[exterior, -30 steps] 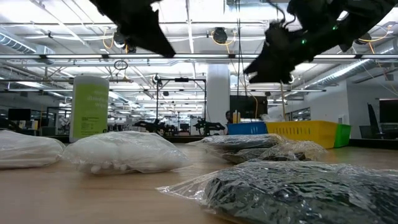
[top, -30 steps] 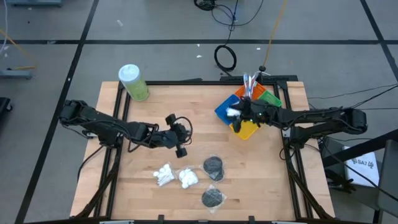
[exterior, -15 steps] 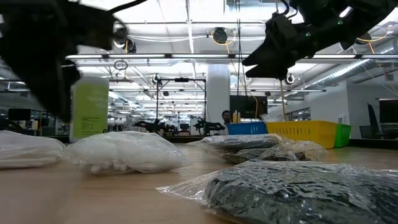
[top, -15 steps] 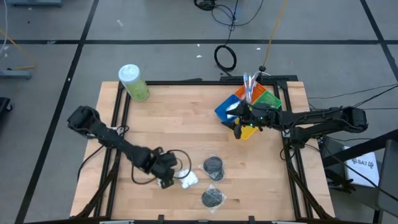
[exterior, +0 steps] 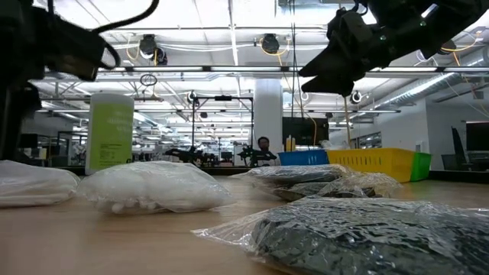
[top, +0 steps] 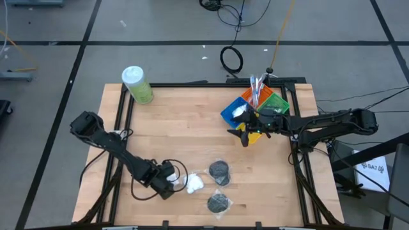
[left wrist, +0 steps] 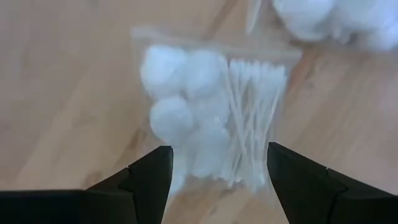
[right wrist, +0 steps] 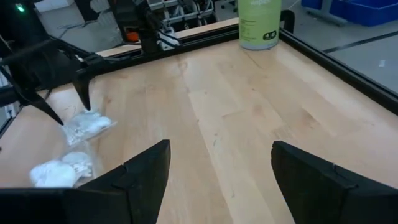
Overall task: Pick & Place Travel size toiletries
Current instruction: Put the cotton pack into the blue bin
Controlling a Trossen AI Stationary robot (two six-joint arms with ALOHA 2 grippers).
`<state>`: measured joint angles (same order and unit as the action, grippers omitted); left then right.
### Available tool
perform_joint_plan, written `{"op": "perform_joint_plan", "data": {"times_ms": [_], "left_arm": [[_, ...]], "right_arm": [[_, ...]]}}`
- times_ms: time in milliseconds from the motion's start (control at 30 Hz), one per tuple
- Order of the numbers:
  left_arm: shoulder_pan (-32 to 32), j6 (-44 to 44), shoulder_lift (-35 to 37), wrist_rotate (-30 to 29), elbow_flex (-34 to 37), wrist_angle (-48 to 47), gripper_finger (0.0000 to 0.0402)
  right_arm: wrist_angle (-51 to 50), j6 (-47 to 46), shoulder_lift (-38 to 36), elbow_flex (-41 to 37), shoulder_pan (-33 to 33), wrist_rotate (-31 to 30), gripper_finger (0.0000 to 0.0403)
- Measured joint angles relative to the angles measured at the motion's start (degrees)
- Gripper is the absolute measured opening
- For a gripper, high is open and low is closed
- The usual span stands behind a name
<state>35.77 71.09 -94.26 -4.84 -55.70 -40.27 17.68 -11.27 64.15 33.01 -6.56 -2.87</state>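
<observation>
Right below my left hand (left wrist: pixel 214 171) lies a clear plastic bag of white cotton balls and cotton swabs (left wrist: pixel 214 118), flat on the pale wooden surface (top: pixel 185 121) near its front edge. My fingers (left wrist: pixel 149 177) stand apart on either side of the bag, gripping nothing. Just beside it on the right sits a second clear bag of white cotton balls (top: pixel 193 183). Further right lie two clear bags holding black round discs (top: pixel 219 170), one a little nearer the front edge (top: pixel 219 202) than the other.

My right hand (top: pixel 245 135) hangs above the back right part of the surface, over the edge of a cluster of blue, yellow, orange and green plastic bins (top: pixel 229 113), its fingers spread and empty. Thin blue-white toothbrushes (top: pixel 257 85) stick up from the bins. A big green bottle with a white cap (top: pixel 136 84) stands at the back left corner.
</observation>
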Motion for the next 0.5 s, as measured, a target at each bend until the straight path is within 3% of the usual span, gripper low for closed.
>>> {"op": "perform_joint_plan", "data": {"times_ms": [300,500], "left_arm": [[-1.10,-4.23,-3.08,2.83,0.09,0.26,0.0254],[-1.62,-5.08,-3.17,3.74,0.09,0.28,0.0199]], "right_arm": [[-0.24,0.16,0.01,0.00,0.32,0.00,0.0260],[-0.43,0.39,0.01,0.00,0.30,0.00,0.0256]]}}
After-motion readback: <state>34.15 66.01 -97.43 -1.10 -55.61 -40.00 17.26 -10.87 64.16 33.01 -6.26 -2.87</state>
